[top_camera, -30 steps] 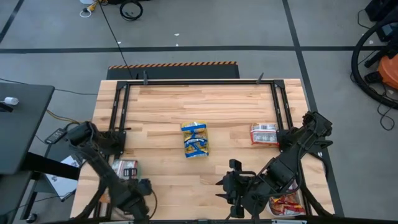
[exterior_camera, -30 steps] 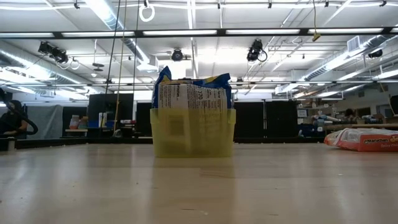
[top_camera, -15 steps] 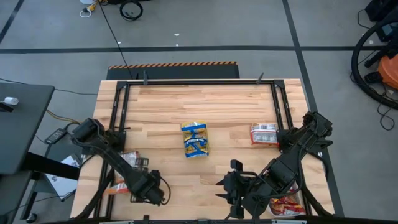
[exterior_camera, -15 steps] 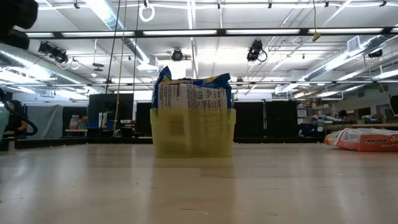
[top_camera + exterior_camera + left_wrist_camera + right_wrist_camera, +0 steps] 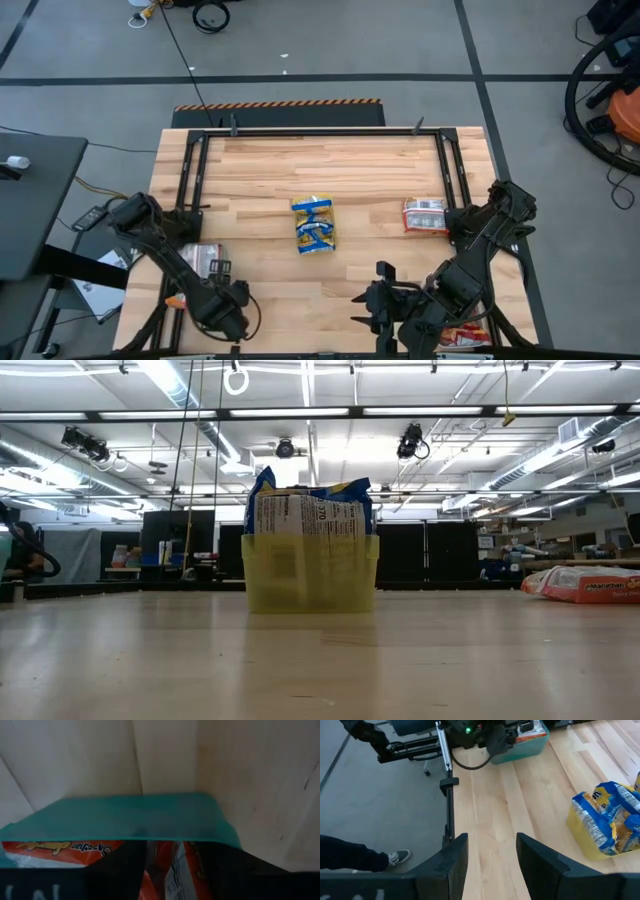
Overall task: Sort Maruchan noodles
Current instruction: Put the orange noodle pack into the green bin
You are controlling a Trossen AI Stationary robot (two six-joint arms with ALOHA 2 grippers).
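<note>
High view: blue-and-yellow snack bags [image 5: 314, 224] lie mid-bench [image 5: 350, 170]; the left gripper [image 5: 228, 305] hangs over a green tray [image 5: 178, 300].

Left wrist view: orange packets [image 5: 60, 851] fill that tray; finger state unclear.

Right wrist view: the right gripper [image 5: 491, 855] stands apart.

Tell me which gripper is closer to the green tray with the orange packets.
Left. The left gripper sits right over the green tray at the table's near left, above the orange packets. The right gripper hangs open near the table's front right, well across from it.
</note>
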